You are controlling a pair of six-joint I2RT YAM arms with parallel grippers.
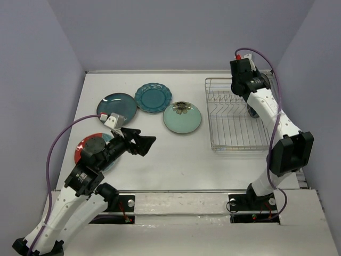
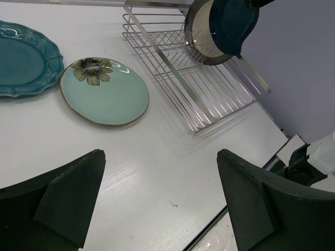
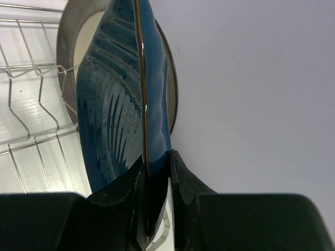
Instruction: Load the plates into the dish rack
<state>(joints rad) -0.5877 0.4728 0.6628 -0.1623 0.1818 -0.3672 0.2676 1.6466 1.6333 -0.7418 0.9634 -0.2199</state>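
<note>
Now pinching the navy plate point(image 3: 118, 104) on edge by its rim with the right gripper point(image 3: 156, 170), fingers pressed against both faces, ribbed face turned toward the rack point(image 1: 229, 133). Held at the rack's right side, just beside the cream plate point(image 3: 84, 42), already upright in the rack. Cannot tell whether resting on the wires or held clear of them. Spread wide and gripping nothing: left gripper point(image 2: 160, 155), hovering over bare table point(image 1: 186, 160) at the near left, well apart from the rack. Lying flat on the table, 4 more plates, all outside the rack. Nearest the rack, the mint plate point(image 1: 182, 120), flower at its far rim. Behind and left of it, the scalloped plate point(image 1: 153, 97); left again, the dark teal plate point(image 1: 116, 106), the 2 rims close together. At the near left, the red-rimmed plate point(image 1: 80, 149), partly hidden under the left arm point(image 1: 80, 181).
</note>
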